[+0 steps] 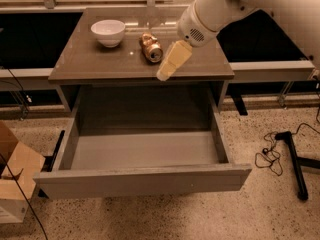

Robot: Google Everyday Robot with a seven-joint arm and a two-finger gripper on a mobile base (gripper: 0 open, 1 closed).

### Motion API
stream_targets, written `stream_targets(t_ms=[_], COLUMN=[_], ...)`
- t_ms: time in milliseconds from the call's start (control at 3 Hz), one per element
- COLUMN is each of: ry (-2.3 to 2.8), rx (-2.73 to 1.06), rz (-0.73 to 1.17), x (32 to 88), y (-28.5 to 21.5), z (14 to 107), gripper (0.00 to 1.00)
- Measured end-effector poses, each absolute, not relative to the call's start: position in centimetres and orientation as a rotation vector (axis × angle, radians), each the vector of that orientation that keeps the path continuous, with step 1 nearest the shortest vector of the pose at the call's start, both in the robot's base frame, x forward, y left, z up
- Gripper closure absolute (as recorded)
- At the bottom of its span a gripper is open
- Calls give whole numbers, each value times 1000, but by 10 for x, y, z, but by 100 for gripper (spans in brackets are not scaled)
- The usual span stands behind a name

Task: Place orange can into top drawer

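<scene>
The small, dented golden-orange metal can (151, 47) lies on its side on the brown-topped bench (90, 64), unheld, with the cream-coloured gripper (169, 65) hanging just beside the can, opposite the round white bowl (108, 31); open or closed, I cannot tell. A nudge could roll the can away, or its dents could spoil the grasp and drop it short of the wide grey top drawer (145, 179) open below.
</scene>
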State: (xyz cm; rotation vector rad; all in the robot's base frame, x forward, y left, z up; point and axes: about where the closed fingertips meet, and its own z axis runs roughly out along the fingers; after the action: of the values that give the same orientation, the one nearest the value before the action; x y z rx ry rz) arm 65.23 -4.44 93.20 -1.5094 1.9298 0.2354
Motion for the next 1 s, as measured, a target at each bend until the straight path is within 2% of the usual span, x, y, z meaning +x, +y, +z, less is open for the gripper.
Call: stream_targets(t_ms=[1000], ry=[1894], rx=[-1254], rz=[393], x=[765], y=[-44], z=[880], gripper=[0])
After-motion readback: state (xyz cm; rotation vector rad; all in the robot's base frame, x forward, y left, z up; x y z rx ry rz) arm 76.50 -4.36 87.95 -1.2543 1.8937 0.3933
